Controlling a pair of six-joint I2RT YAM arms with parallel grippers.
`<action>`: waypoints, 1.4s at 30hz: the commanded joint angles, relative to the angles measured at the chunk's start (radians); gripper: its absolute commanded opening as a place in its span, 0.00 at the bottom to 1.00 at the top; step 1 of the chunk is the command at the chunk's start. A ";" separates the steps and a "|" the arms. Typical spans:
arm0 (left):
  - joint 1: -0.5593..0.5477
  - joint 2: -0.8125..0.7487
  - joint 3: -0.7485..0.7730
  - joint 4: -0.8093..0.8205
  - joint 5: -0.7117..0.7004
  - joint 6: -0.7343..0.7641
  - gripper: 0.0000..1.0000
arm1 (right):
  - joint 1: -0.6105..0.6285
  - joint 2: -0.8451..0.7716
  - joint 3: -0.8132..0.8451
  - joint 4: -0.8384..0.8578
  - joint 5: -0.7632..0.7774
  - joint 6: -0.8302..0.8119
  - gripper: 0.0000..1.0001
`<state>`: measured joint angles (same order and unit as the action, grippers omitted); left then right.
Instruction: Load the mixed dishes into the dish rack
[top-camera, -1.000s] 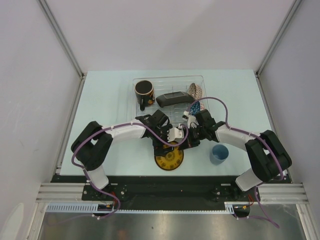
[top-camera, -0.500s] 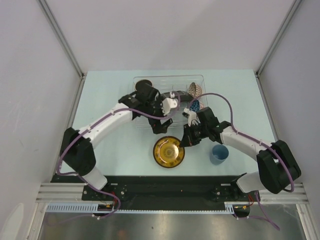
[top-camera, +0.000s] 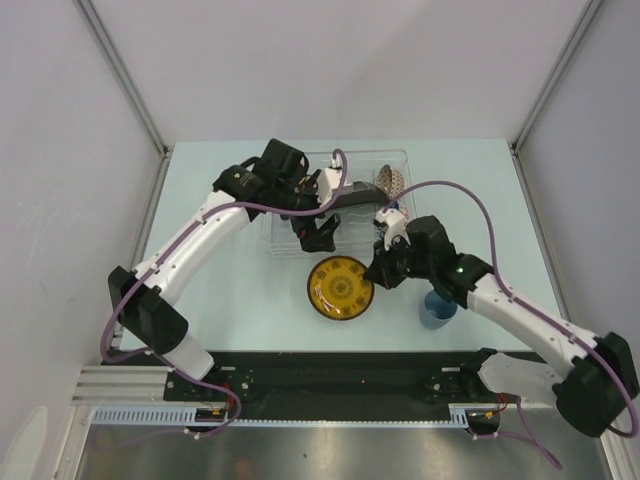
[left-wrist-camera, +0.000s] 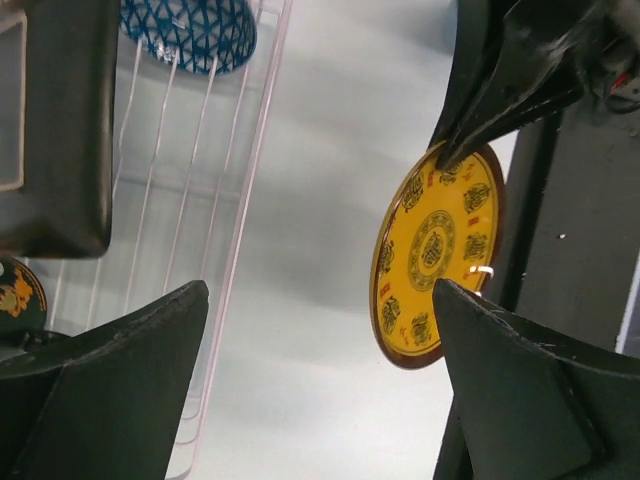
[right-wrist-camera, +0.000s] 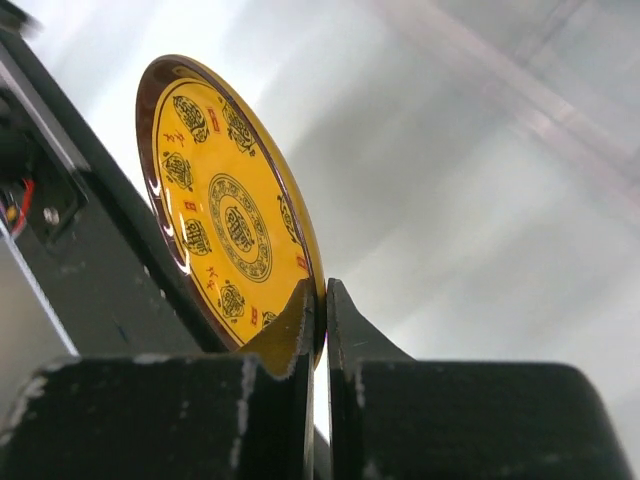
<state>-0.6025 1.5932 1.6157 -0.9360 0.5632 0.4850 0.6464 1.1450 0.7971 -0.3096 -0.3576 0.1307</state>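
My right gripper is shut on the rim of the yellow-brown saucer and holds it tilted just in front of the dish rack. My left gripper is open and empty over the rack's front edge; its view shows the saucer to the right. In the rack lie the black square plate, the blue patterned bowl and the beige patterned bowl. The light blue cup stands on the table right of the saucer. The dark cup is mostly hidden under the left arm.
The rack's clear ribbed floor shows bare between the black plate and the front wall. The black base rail runs along the table's near edge, in front of the saucer. White enclosure walls stand on both sides and at the back.
The left gripper has left the saucer and moved back to the rack's front left. The right gripper has kept the saucer and carried it a little toward the rack.
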 joint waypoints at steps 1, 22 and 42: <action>0.003 0.010 0.111 -0.087 0.096 0.000 1.00 | 0.006 -0.140 0.070 0.076 0.118 -0.034 0.00; 0.001 0.281 0.481 -0.336 0.362 0.029 0.74 | 0.050 -0.215 0.179 0.135 0.296 -0.128 0.00; -0.031 0.278 0.573 -0.241 0.058 -0.014 0.00 | 0.052 -0.231 0.179 0.095 0.454 -0.135 0.08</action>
<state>-0.6182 1.9118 2.1475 -1.2690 0.7864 0.5533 0.6945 0.9398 0.9314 -0.2333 0.0055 0.0242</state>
